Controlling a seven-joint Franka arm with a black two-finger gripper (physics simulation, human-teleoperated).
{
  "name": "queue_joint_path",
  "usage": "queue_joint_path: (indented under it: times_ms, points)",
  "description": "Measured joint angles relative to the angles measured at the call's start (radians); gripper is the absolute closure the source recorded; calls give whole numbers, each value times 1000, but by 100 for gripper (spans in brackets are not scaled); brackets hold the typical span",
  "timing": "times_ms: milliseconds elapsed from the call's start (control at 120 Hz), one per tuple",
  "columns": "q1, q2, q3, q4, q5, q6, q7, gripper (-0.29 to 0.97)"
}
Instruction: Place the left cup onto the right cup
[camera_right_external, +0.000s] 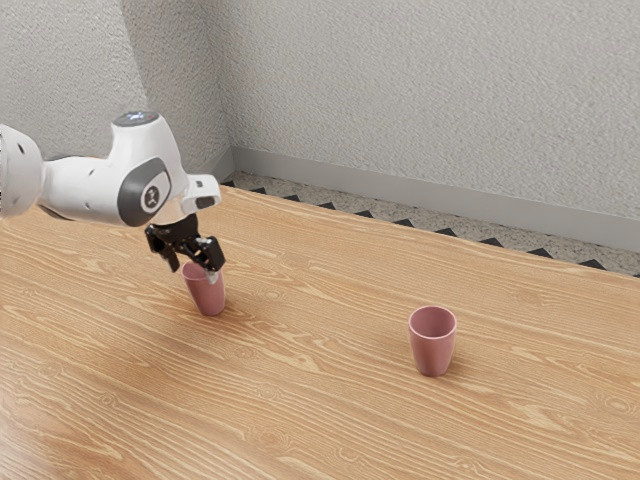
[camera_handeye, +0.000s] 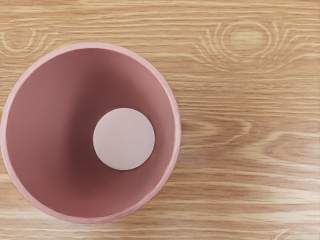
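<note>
The left cup (camera_right_external: 206, 291), pink and tapered, stands on the wooden table (camera_right_external: 320, 400) toward the exterior view's left, upright. My gripper (camera_right_external: 200, 264) is right at its rim, coming down from above on the white arm. In the wrist view the left cup (camera_handeye: 60, 165) lies just under my hand with its mouth open upward and its pale bottom disc visible; my hand sits over the cup's rim rather than its middle. The right cup (camera_right_external: 432, 340), same pink, stands upright and alone toward the exterior view's right, well apart from the gripper.
A grey textured wall (camera_right_external: 420, 90) with a baseboard runs behind the table's far edge. Bare wood lies between the two cups and in front of them.
</note>
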Motion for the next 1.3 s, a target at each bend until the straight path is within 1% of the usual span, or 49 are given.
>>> queue_joint_path:
  times_ms: [167, 550, 833, 1300]
  points:
    - [-9, 6, 0, 10, -3, 1, -2, 2]
    - [-22, 70, 0, 58, -33, 2, -3, 2]
    - [-23, 116, 0, 118, -40, 2, 0, 2]
    - [-22, 164, 0, 123, -62, 2, 3, 2]
